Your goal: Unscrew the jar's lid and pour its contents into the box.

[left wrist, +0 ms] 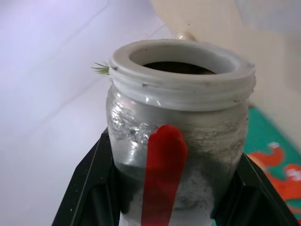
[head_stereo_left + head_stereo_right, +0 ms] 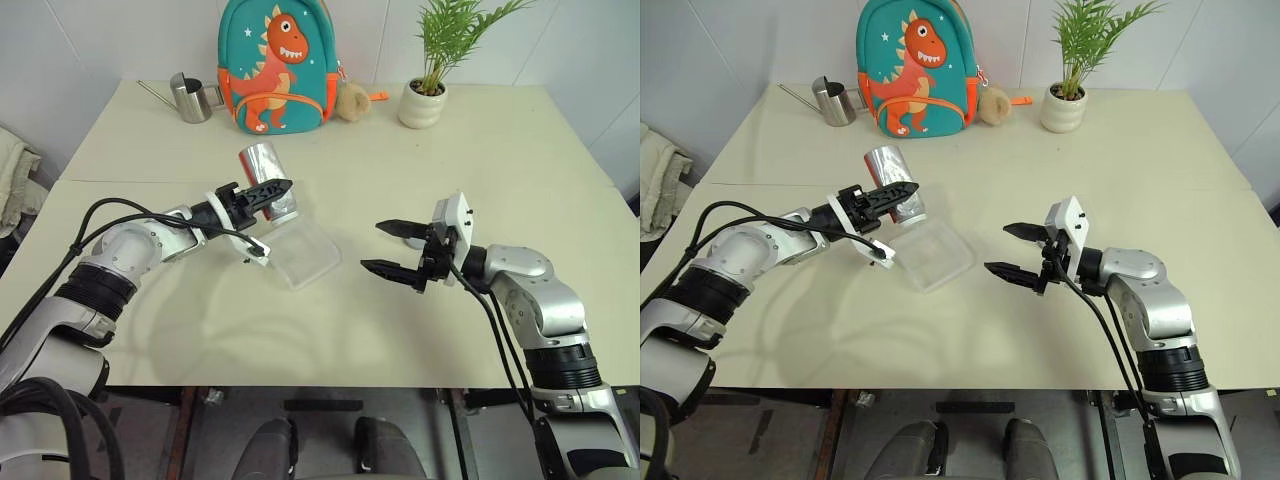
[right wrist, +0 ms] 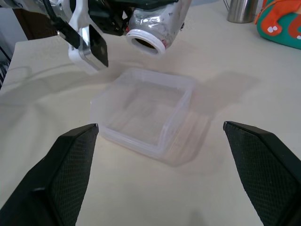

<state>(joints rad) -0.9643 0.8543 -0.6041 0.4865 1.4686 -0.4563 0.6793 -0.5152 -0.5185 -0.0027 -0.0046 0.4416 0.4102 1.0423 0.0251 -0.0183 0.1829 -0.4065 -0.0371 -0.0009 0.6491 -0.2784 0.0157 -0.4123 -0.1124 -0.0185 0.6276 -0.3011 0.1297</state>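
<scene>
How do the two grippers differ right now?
The left gripper is shut on the jar, while the right gripper is open and holds nothing. The left gripper hangs over the box, near the table's middle; the right gripper hovers off to the box's right side. Both have two black fingers and sit above the table.

A dinosaur backpack (image 2: pixel 274 66), steel watering can (image 2: pixel 190 97) and potted plant (image 2: pixel 424 98) line the table's (image 2: pixel 480 140) far edge.
</scene>
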